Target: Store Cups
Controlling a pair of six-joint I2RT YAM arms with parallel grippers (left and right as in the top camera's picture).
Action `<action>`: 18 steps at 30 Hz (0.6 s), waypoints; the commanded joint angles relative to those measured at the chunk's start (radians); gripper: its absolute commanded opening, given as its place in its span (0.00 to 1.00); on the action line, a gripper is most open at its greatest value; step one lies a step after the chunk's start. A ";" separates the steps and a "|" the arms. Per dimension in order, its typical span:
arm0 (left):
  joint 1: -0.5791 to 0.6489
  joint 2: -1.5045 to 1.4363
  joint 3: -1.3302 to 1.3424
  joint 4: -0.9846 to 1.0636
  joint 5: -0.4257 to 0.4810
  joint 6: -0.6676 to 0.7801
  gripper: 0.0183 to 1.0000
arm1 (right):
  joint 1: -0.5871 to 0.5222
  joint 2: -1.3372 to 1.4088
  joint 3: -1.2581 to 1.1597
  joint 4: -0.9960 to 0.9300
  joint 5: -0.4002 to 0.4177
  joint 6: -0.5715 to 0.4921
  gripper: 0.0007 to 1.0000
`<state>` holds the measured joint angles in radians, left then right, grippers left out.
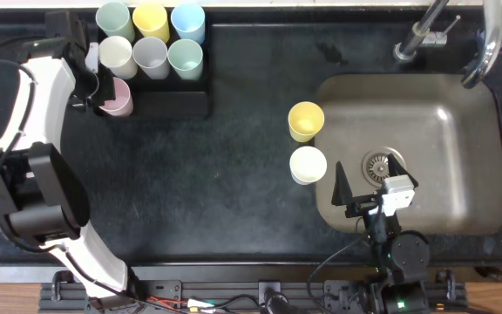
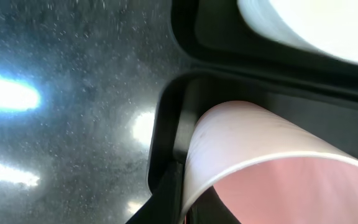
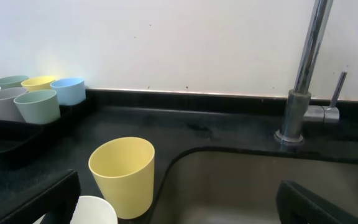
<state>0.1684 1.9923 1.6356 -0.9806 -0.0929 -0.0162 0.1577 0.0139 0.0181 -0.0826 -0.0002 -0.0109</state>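
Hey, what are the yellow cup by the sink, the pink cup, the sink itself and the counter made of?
The yellow cup: likely plastic, matte; thin even wall, flat opaque colour, no glare.
The pink cup: looks the same, matte plastic, thin rim.
The sink: probably brushed stainless steel, from its grey, soft sheen.
The counter: dark polished stone or composite; fine speckles and mirrored lights.

My gripper pinches the pink cup by its rim: one dark finger outside the wall, the other just inside. The cup's mouth faces the camera, pink interior showing. Its body sits within the rounded corner of the black tray; I can't tell if it touches the tray floor. A pale cup stands in the next compartment. Beside the tray is dark speckled countertop with bright light reflections.
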 commanded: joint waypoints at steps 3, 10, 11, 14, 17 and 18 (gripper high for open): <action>0.029 0.008 0.001 0.011 0.029 0.021 0.08 | -0.001 -0.010 -0.013 0.005 0.001 0.004 1.00; 0.030 0.010 0.001 0.036 0.033 0.021 0.10 | -0.001 -0.010 -0.013 0.005 0.001 0.004 1.00; 0.030 0.011 0.001 0.037 0.032 0.021 0.11 | -0.001 -0.010 -0.013 0.005 0.001 0.004 1.00; 0.030 0.016 0.001 0.037 0.033 0.021 0.14 | -0.001 -0.010 -0.013 0.005 0.001 0.004 1.00; 0.030 0.017 0.001 0.038 0.032 0.021 0.16 | -0.001 -0.010 -0.013 0.005 0.001 0.004 1.00; 0.030 0.017 0.001 0.038 0.032 0.021 0.17 | -0.001 -0.010 -0.013 0.005 0.001 0.004 1.00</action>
<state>0.1925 1.9938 1.6356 -0.9459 -0.0772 -0.0147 0.1574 0.0139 0.0181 -0.0830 0.0002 -0.0109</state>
